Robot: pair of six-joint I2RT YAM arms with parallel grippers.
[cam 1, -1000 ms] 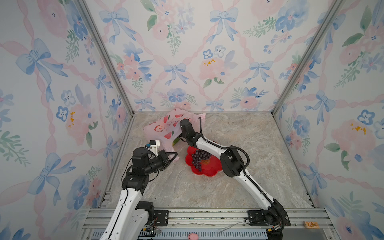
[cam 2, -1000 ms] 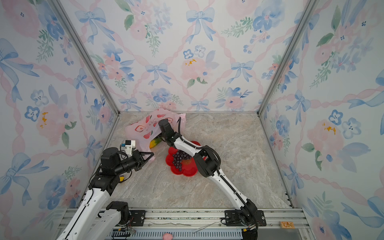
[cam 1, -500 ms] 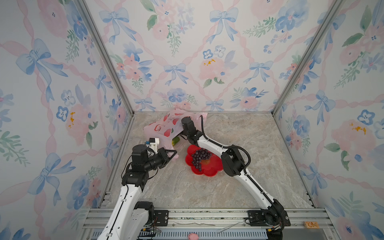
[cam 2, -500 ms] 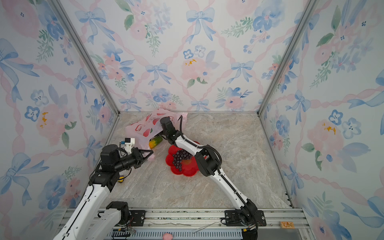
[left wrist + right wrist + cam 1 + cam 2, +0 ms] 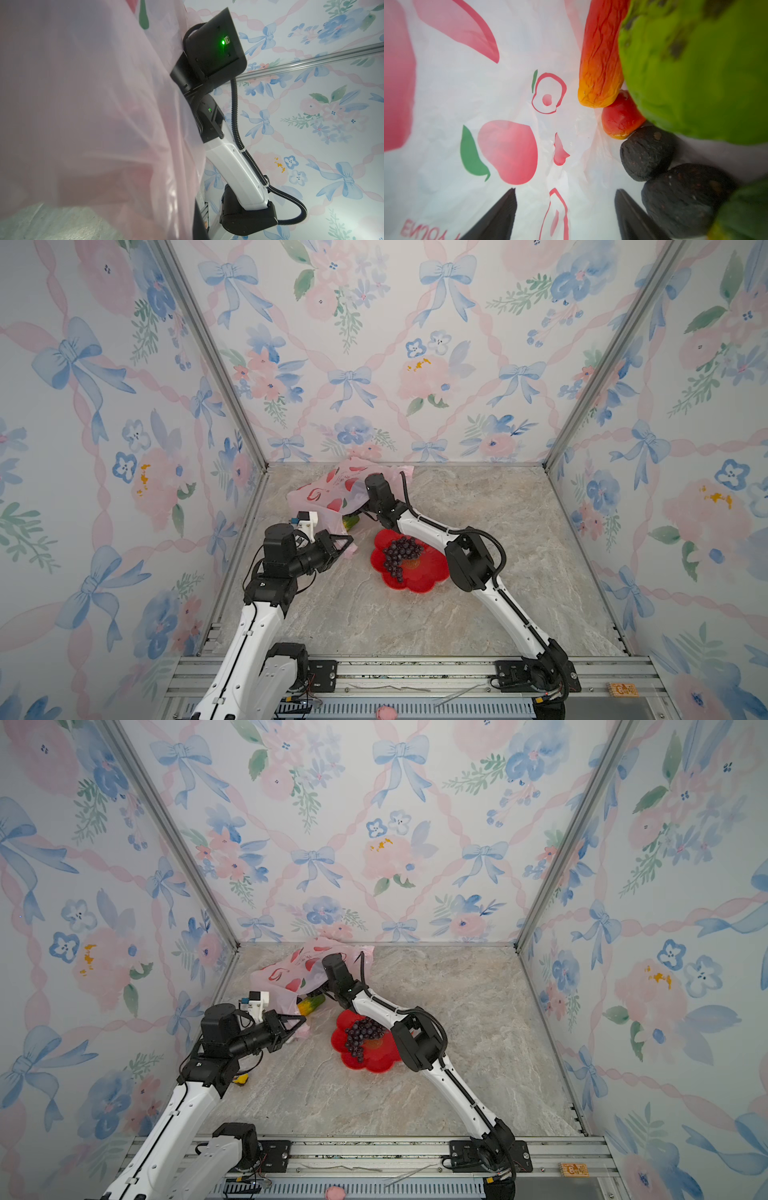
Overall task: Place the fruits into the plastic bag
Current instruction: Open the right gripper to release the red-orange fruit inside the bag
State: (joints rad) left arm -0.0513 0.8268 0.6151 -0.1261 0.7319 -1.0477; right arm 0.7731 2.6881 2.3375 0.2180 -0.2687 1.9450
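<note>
- left tool (image 5: 348, 540) pinched the plastic bag (image 5: 316, 497) edge, centre-left, likely holding the mouth open
- right tool (image 5: 565, 190) was inside the bag, wide, empty, beside fruits (image 5: 600, 62)
- grape bunch (image 5: 401, 556) sat on red plate (image 5: 428, 574)

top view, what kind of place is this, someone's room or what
Likely a staged robot test booth, not a home: floral bow-print wall panels held by bare aluminium corner posts, a marble-look tabletop, and two white-and-black robot arms mounted on a metal rail.

Red flower-shaped plate (image 5: 419, 574) lies mid-worktop on the grey marbled worktop (image 5: 498, 531). Small orange tag (image 5: 621, 689) on the front rail, 5 o'clock.
</note>
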